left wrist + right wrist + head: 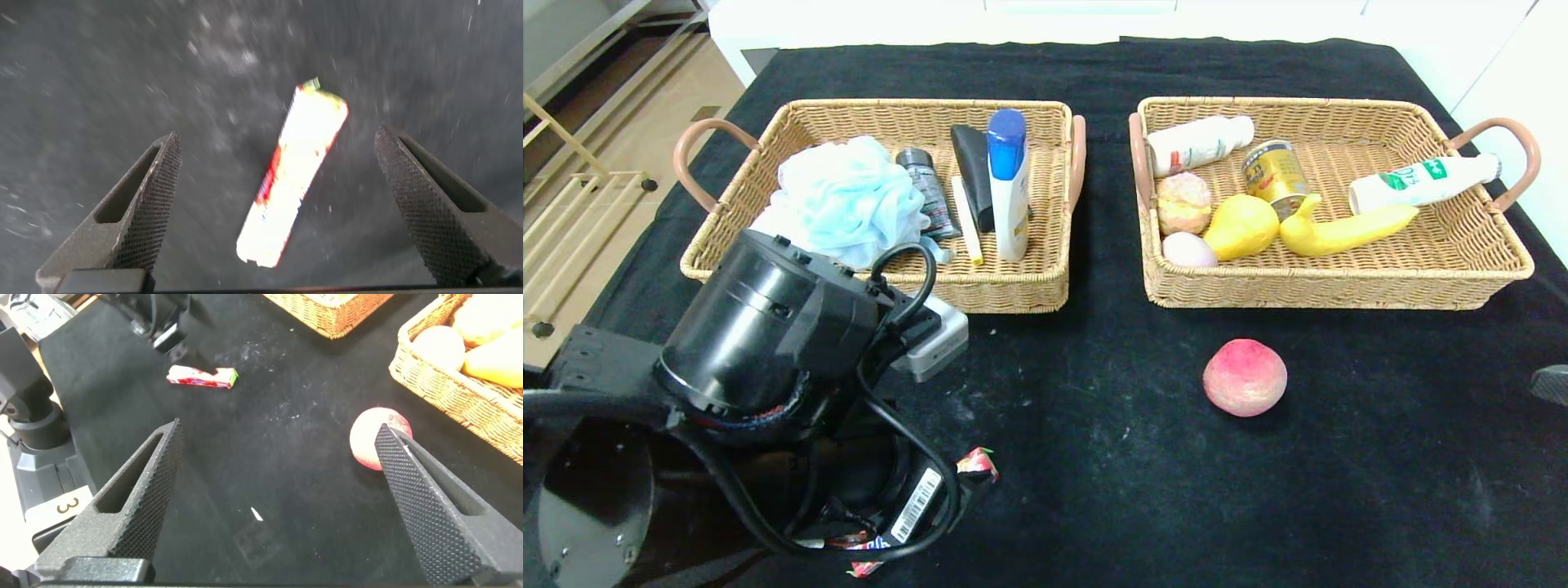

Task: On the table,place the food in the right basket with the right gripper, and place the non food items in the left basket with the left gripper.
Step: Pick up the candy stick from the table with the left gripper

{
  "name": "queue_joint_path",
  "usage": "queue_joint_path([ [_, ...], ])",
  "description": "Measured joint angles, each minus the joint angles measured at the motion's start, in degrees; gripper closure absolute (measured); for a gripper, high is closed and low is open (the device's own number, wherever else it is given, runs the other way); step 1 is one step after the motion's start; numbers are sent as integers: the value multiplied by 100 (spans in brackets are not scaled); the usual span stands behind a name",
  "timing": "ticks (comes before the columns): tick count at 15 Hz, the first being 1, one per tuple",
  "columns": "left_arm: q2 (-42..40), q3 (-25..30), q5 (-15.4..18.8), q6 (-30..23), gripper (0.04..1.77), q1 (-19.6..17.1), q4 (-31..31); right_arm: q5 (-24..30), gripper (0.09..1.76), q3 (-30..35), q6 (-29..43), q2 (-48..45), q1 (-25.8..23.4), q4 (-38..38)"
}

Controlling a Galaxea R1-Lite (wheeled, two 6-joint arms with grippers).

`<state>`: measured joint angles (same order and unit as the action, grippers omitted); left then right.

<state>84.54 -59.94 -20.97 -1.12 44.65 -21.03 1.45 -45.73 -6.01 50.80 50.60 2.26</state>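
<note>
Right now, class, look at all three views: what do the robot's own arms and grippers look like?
The left arm is glossy black and cylindrical, wrapped in looping black cables, with a grey block and a white barcode sticker. Both the left gripper and right gripper have dark grey wedge-shaped fingers with finely knurled pads.

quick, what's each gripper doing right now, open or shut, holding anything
Left gripper: jaws open, empty, above the red and white packet on the table.
Right gripper: jaws open, empty, near the peach.
</note>
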Motion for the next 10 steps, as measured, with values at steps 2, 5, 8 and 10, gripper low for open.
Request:
queue_joint_path([
  [2,-12,215,-33,0,10,44,4,-5,14,13,0,20,0,-5],
  [5,-17,418,-35,-13,10,55,55,-7,14,33,1,39,0,-2],
  [8,0,564,-30,-44,10,21,111,-9,14,37,0,44,17,0],
  [10,29,584,-20,-66,10,-37,116,-9,14,37,1,44,59,0],
])
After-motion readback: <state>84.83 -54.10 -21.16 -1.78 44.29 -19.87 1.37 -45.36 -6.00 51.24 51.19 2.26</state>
